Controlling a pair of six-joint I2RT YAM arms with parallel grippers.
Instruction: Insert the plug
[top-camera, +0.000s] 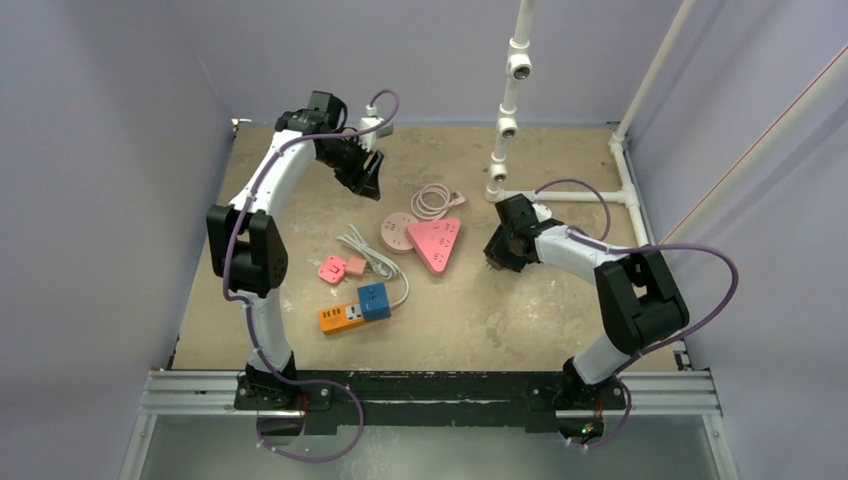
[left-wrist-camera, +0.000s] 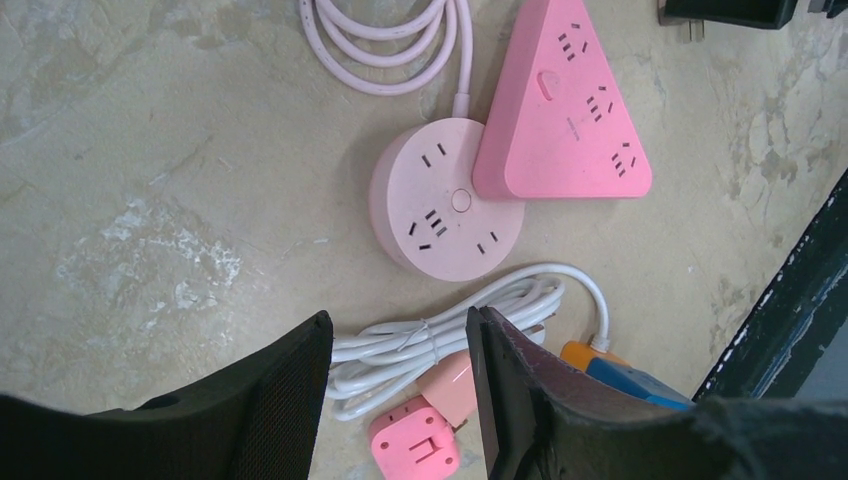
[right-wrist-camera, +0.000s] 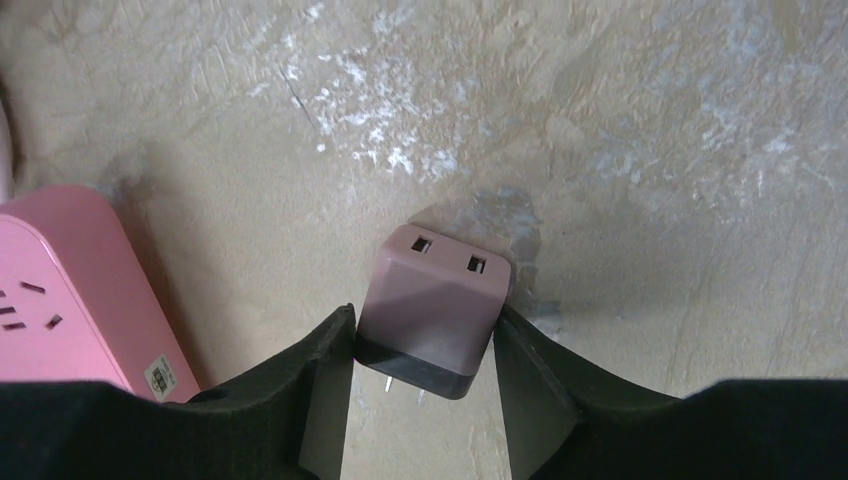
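The plug is a mauve cube adapter with a dark base, two metal prongs pointing down toward the table and two slots on the face toward the camera. My right gripper is shut on it, a pad pressed against each side, low over the bare table to the right of the pink triangular power strip. The strip's edge shows at the left of the right wrist view. My left gripper hangs open at the back left, above the table, with nothing between its fingers.
A round pink socket touches the triangular strip. Nearby lie a bundled white cable, two small pink adapters and an orange-and-blue power strip. A white pipe frame stands at the back right.
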